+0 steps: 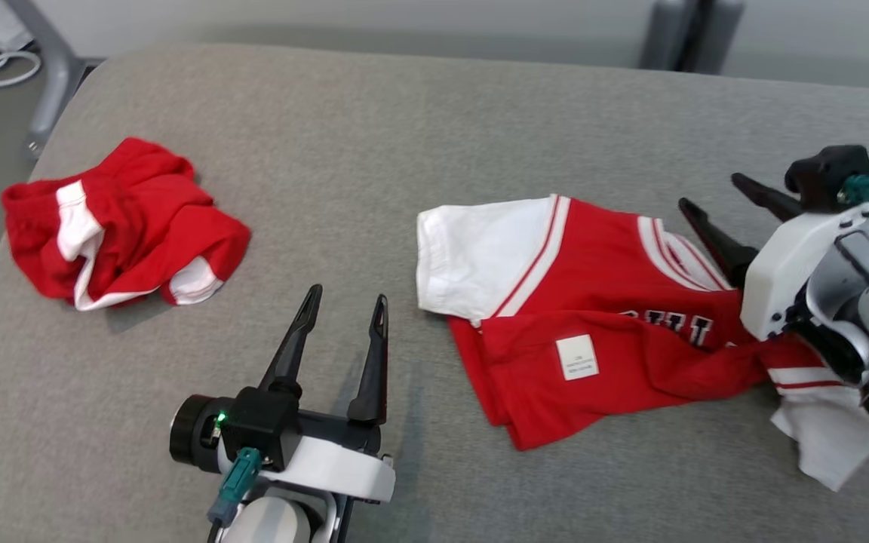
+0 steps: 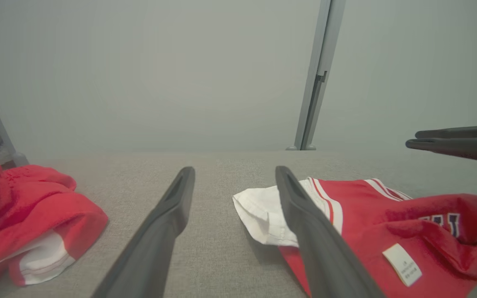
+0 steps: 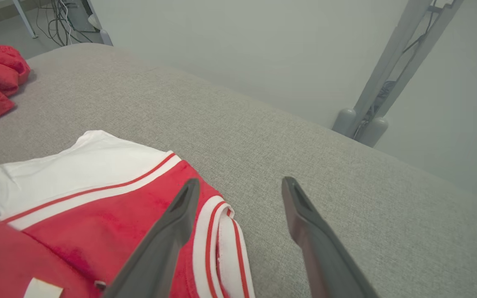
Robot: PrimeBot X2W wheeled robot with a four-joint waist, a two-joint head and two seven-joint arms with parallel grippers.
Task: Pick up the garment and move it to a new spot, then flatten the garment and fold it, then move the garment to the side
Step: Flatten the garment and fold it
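Head view: where does the garment lie?

The jersey (image 1: pixel 608 275) sprawls right of centre on the desk (image 1: pixel 404 136), partly doubled over itself, with a red fold lying across its front.

Any writing on it?

Dark block lettering (image 1: pixel 698 326) edged in white peeks out above that fold, too cut off to read. A small white rectangular label (image 1: pixel 576 357) sits on the fold; its print is too small to make out.

Fabric and shapes?

Soft-looking red cloth for the body, and a plain white sleeve (image 1: pixel 472 249) spread flat toward frame centre. White bands with thin red lines run along the shoulder seam and the neck. The desk has a grey woven cover and a rounded corner at the upper left. At the left of the frame a crumpled red garment (image 1: pixel 140 219) with white panels sits in a heap, well apart from the jersey.

And the pincers?

The left pincer (image 1: pixel 349 298), at lower centre-left, has its 2 dark tapered fingers spread wide over bare cover between the 2 garments, gripping nothing. The right pincer (image 1: pixel 710 190), at the right edge, is likewise spread wide, hanging above the jersey's neck end with nothing between its fingers.
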